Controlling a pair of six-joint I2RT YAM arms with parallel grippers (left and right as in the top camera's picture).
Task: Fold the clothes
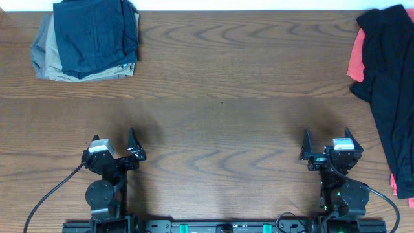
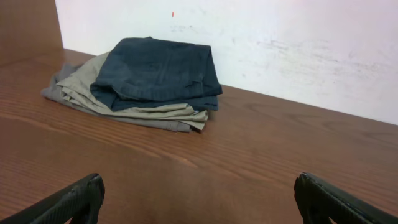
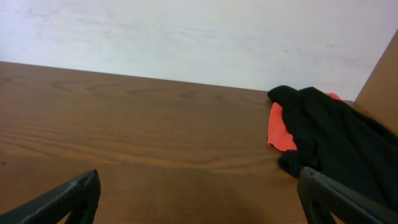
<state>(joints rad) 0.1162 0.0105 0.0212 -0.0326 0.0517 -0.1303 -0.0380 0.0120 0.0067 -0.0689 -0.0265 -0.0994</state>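
Folded dark navy shorts (image 1: 96, 32) lie on top of folded khaki-tan shorts (image 1: 48, 61) at the far left corner of the table; both show in the left wrist view, navy (image 2: 161, 71) over khaki (image 2: 143, 112). A loose black garment (image 1: 391, 90) lies over a coral-red garment (image 1: 356, 61) at the far right edge; the right wrist view shows the black (image 3: 336, 134) and the coral-red (image 3: 277, 130). My left gripper (image 1: 115, 150) (image 2: 199, 199) is open and empty near the front. My right gripper (image 1: 326, 149) (image 3: 199, 199) is open and empty, left of the black garment.
The wooden table (image 1: 220, 110) runs between the two piles. A white wall (image 2: 280, 43) stands behind the far edge. Both arm bases and their cables sit at the front edge.
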